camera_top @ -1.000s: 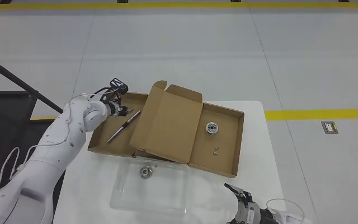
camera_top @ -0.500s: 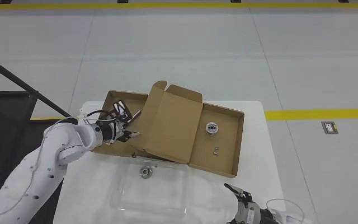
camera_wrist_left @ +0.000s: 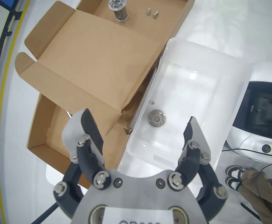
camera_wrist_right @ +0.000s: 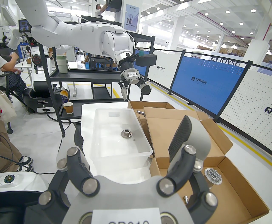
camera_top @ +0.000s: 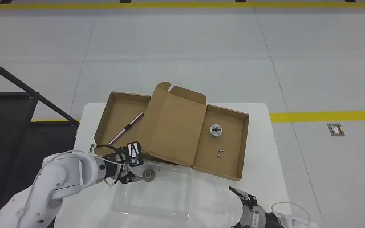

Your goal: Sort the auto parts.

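Observation:
A clear plastic bin stands on the white table in front of an opened cardboard box. In the bin lies a metal flange. The box's left compartment holds a thin rod. Its right compartment holds a round ribbed part and two small screws. My left gripper hovers open and empty above the bin's left end, close to the flange. At the table's near right edge my right gripper is open and empty.
The box's raised flaps stand between its two compartments, right behind the bin. A black shelf cart with a paper cup and a bottle stands beyond the table's left end. The table is bare right of the box.
My left arm has swung from above the rod in the box's left compartment down toward the near side, and now hangs over the bin's left end. The rod stays in the box.

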Available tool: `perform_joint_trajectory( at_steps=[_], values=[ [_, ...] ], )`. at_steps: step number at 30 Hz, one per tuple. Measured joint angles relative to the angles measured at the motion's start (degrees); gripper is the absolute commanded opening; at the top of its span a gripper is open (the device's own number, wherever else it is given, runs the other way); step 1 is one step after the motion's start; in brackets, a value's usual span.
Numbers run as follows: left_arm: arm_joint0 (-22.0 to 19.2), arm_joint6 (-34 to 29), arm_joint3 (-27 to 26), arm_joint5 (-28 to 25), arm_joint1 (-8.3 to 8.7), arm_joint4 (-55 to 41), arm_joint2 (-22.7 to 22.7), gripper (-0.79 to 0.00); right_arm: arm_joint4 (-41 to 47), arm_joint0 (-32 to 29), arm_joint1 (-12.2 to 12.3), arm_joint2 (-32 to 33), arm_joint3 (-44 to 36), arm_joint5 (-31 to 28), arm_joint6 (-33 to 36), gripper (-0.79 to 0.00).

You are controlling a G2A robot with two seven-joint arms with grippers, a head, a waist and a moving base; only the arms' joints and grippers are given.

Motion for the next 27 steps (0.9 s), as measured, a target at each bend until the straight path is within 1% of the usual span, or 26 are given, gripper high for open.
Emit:
perform_joint_trajectory(
  at_steps=[3, 5, 8, 11, 15, 18, 19, 22, 24, 27],
  values=[
    [0.0, 0.0, 0.0, 0.0, 0.0, 0.0, 0.0, 0.0, 0.0, 0.0, 0.0, 0.0, 0.0, 0.0, 0.0, 0.0],
    [0.1, 0.8, 1.2, 0.4, -0.14, -1.5, 0.1, 0.0, 0.0, 0.0, 0.0, 0.0, 0.0, 0.0, 0.0, 0.0],
    [0.3, 0.0, 2.4, 3.2, -0.56, -2.9, 1.2, 0.0, 0.0, 0.0, 0.0, 0.0, 0.0, 0.0, 0.0, 0.0],
    [1.8, -2.1, 1.0, 5.8, -0.83, -2.4, 2.7, 0.0, 0.0, 0.0, 0.0, 0.0, 0.0, 0.0, 0.0, 0.0],
    [5.4, -6.0, -3.1, 10.8, -0.86, -1.2, 3.7, 0.0, 0.0, 0.0, 0.0, 0.0, 0.0, 0.0, 0.0, 0.0],
    [7.8, -10.4, -6.2, 14.2, -0.76, -0.5, 3.9, 0.0, 0.0, 0.0, 0.0, 0.0, 0.0, 0.0, 0.0, 0.0],
    [8.5, -12.2, -6.9, 16.2, -0.81, -0.7, 3.9, 0.0, 0.0, 0.0, 0.0, 0.0, 0.0, 0.0, 0.0, 0.0],
    [8.8, -17.3, -7.2, 21.4, -1.2, -1.1, 4.9, 0.0, 0.0, 0.0, 0.0, 0.0, 0.0, 0.0, 0.0, 0.0],
    [8.7, -18.5, -7.1, 22.1, -1.27, -1.1, 5.1, 0.0, 0.0, 0.0, 0.0, 0.0, 0.0, 0.0, 0.0, 0.0],
    [8.7, -17.8, -7.1, 21.8, -1.26, -1.1, 5.1, 0.0, 0.0, 0.0, 0.0, 0.0, 0.0, 0.0, 0.0, 0.0]
  ],
)
